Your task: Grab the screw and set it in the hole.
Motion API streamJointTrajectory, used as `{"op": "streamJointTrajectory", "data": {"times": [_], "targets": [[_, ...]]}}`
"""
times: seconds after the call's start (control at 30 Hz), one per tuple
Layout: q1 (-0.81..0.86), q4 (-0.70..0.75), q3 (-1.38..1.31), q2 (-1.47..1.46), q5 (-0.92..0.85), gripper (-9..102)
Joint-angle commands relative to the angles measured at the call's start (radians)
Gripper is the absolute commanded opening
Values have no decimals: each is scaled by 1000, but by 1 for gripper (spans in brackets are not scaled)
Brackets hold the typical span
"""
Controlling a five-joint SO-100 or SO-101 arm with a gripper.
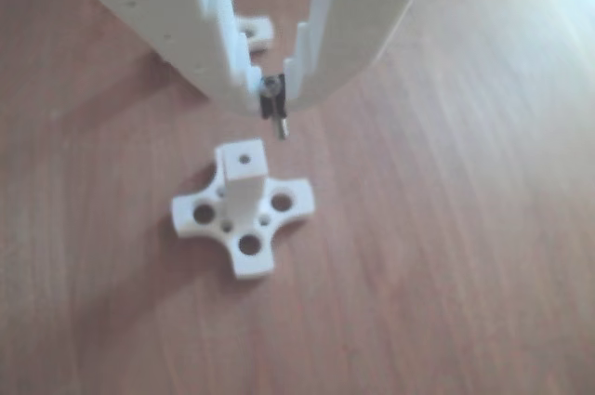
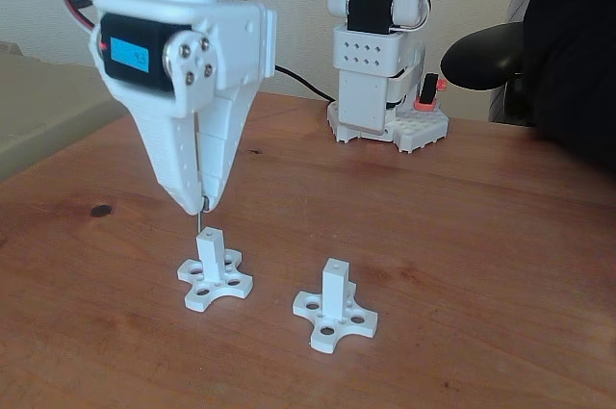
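My white gripper [image 1: 271, 98] is shut on the screw [image 1: 282, 125], which hangs point down from the fingertips. In the other view the screw tip sits just behind and to the right of the hole [image 1: 244, 159] in the top face of a white square post [image 1: 244, 186] on a cross-shaped base [image 1: 249, 251]. In the fixed view the gripper [image 2: 200, 201] stands directly over the left post [image 2: 210, 253], and the thin screw [image 2: 196, 222] ends a little above the post's top.
A second white post on a cross base [image 2: 334, 309] stands to the right, and shows behind the gripper [image 1: 256, 31] in the other view. The arm's base [image 2: 376, 101] is at the table's back. A dark spot [image 2: 100, 210] marks the wood at left. A dark sleeve [image 2: 568, 43] is at far right.
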Motion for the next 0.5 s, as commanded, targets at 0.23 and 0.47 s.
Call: {"op": "streamJointTrajectory", "data": {"times": [0.23,0.47], "targets": [[-54,63,-137,67,-8,-4],[-114,81,-120,110,11,-4]]}}
